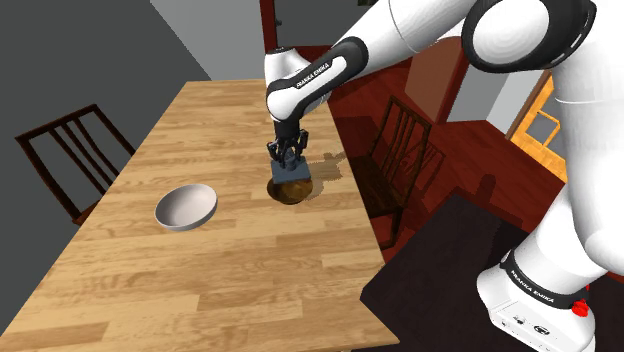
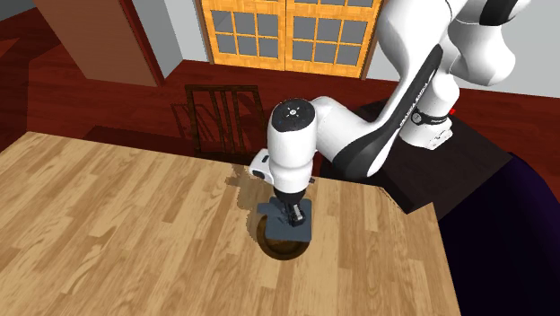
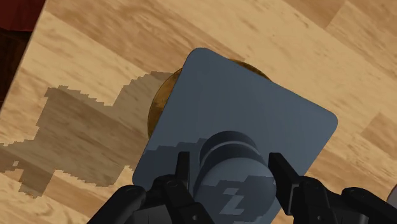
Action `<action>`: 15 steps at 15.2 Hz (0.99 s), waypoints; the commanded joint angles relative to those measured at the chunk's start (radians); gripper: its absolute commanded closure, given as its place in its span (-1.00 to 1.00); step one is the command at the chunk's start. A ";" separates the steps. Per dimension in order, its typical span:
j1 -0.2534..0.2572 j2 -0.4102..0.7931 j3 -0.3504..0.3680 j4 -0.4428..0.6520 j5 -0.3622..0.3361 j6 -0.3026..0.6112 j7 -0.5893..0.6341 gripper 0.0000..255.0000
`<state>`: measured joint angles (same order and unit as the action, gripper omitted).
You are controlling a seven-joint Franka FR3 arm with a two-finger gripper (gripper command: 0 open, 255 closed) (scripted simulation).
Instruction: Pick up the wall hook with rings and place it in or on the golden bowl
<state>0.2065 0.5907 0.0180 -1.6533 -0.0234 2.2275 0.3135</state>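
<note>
Black fingers (image 3: 181, 173) of the gripper (image 3: 230, 167) pinch the round knob of the blue-grey wall hook (image 3: 254, 108) from both sides. Its square plate lies flat under the hand, covering most of the golden bowl (image 3: 158, 108), whose brown rim shows past the plate's edge; whether plate and rim touch cannot be told. In the shoulder view the bowl (image 1: 290, 193) stands on the wooden table (image 1: 250, 285) near its 3 o'clock edge. A pale bowl (image 1: 186, 207) sits well apart at 9 o'clock from it. Farther, a dark chair (image 1: 402, 140) stands at 2 o'clock, beyond the table's edge.
</note>
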 commanded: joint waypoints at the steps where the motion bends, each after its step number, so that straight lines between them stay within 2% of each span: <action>1: 0.003 0.017 0.000 0.008 -0.001 0.008 0.004 1.00; 15: 0.004 0.139 -0.002 0.009 -0.004 0.129 0.007 1.00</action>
<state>0.2104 0.7235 0.0157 -1.6436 -0.0269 2.3494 0.3203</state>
